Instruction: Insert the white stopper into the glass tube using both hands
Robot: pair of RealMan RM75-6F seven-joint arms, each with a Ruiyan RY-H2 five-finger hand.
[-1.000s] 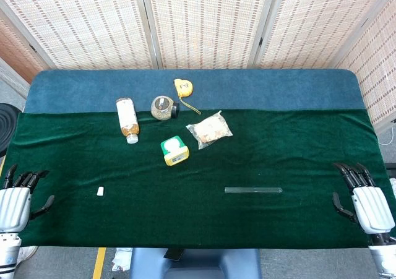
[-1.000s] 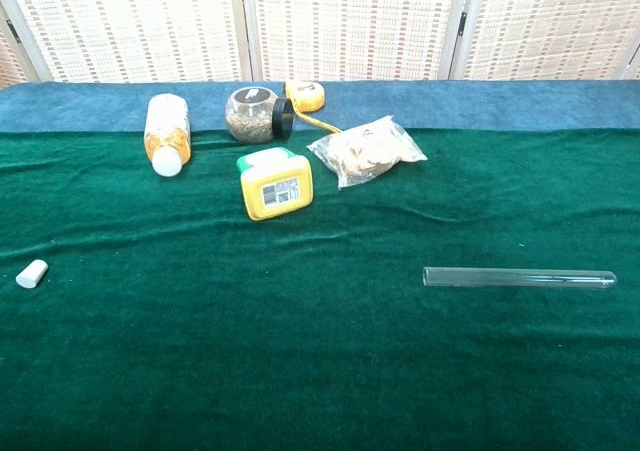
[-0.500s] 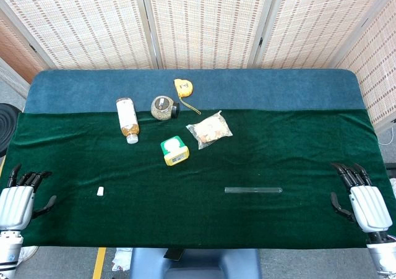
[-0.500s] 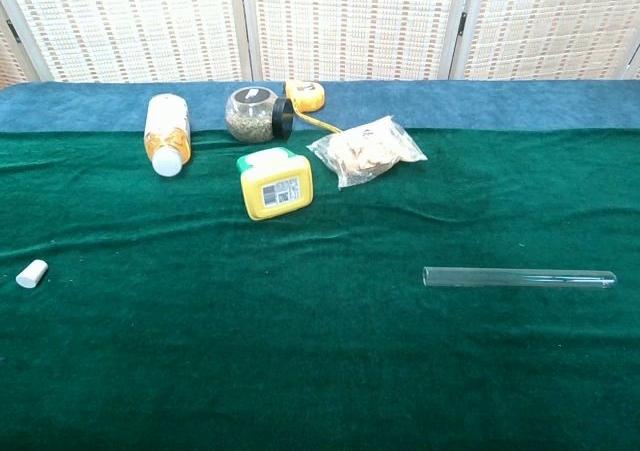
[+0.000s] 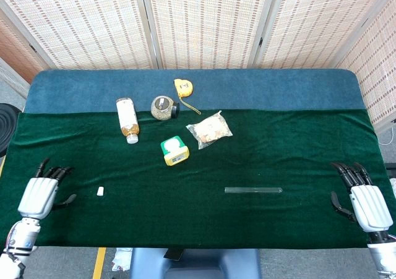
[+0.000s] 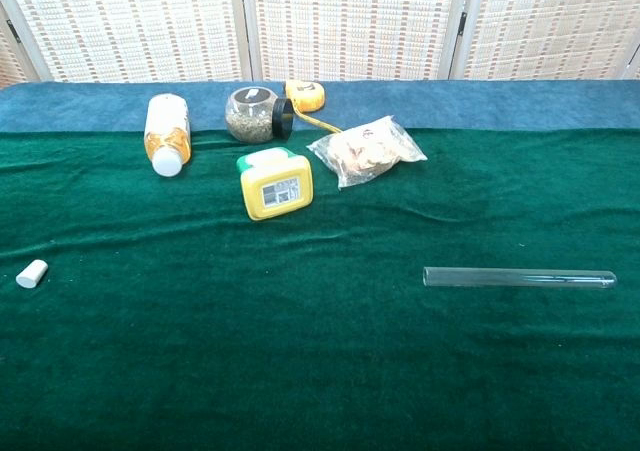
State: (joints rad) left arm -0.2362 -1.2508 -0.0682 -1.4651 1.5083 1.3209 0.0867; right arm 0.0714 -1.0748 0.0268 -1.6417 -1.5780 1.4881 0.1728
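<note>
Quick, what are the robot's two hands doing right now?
Left hand: open, holding nothing, beside the small white stopper.
Right hand: open, holding nothing, apart from the clear glass tube.

Robot lab: cloth-draped table (image 5: 297, 143), screen backdrop (image 5: 204, 22).

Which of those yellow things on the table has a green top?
The boxy yellow container in the middle, lying flat beside the bag of snacks. The yellow tape measure behind it, on the blue strip, is rounded and all yellow.
</note>
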